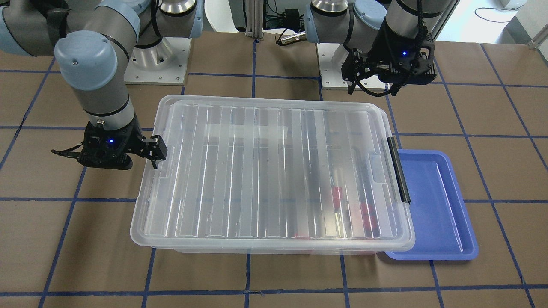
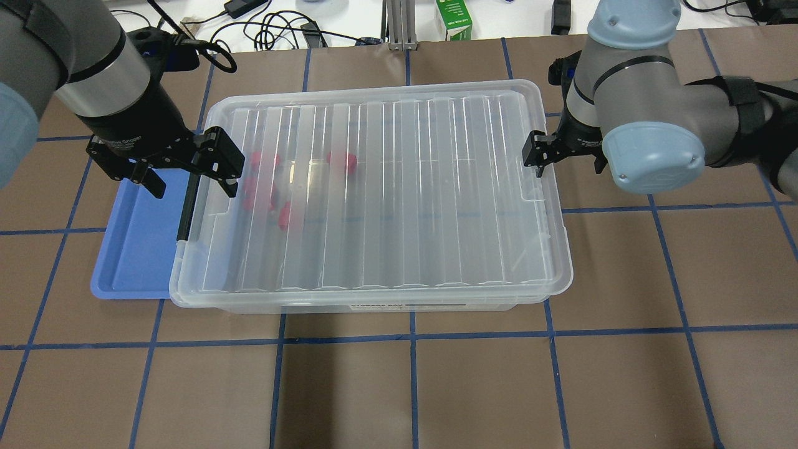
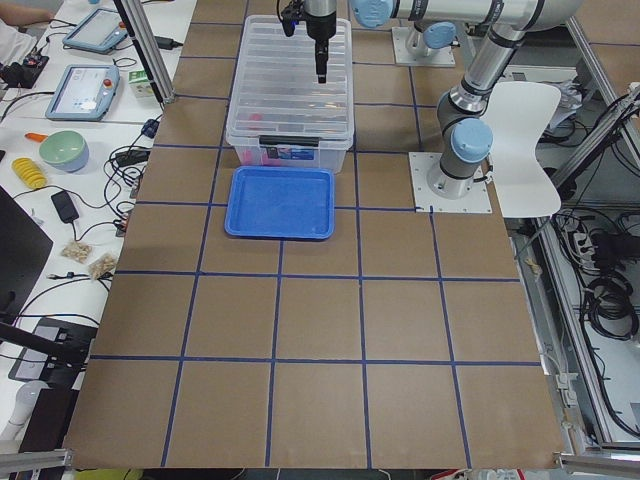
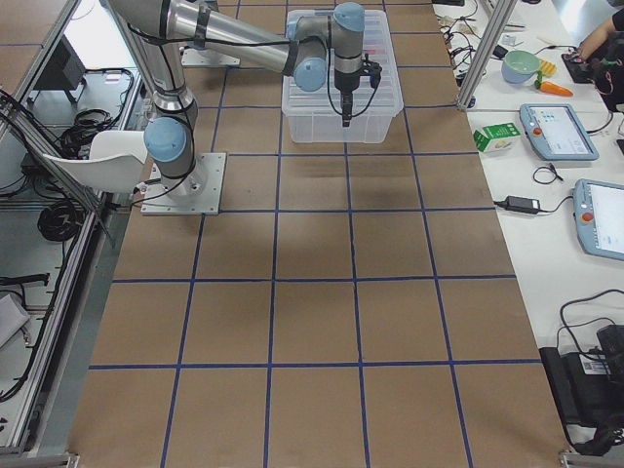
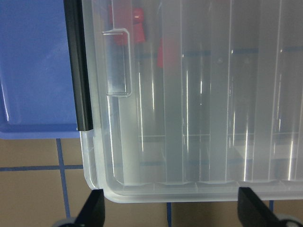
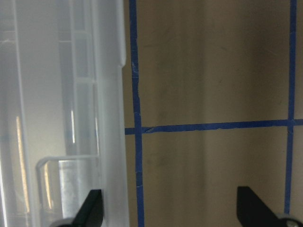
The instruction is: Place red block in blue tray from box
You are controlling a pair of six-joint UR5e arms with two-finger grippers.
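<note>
Ribbed clear plastic lid [image 2: 399, 187] covers the large rectangular translucent storage box [image 2: 374, 304]. Small bright red plastic blocks [image 2: 341, 161] show blurred beneath it, near its black bar latch [image 2: 186, 206]. A shallow round-cornered periwinkle-blue plastic tray [image 2: 134, 249] lies just beside that end, toward the worktop's left edge. The left gripper [image 2: 190, 181] hovers over the latch and the right gripper [image 1: 156, 155] at the opposite end, both with fingers spread.
</note>
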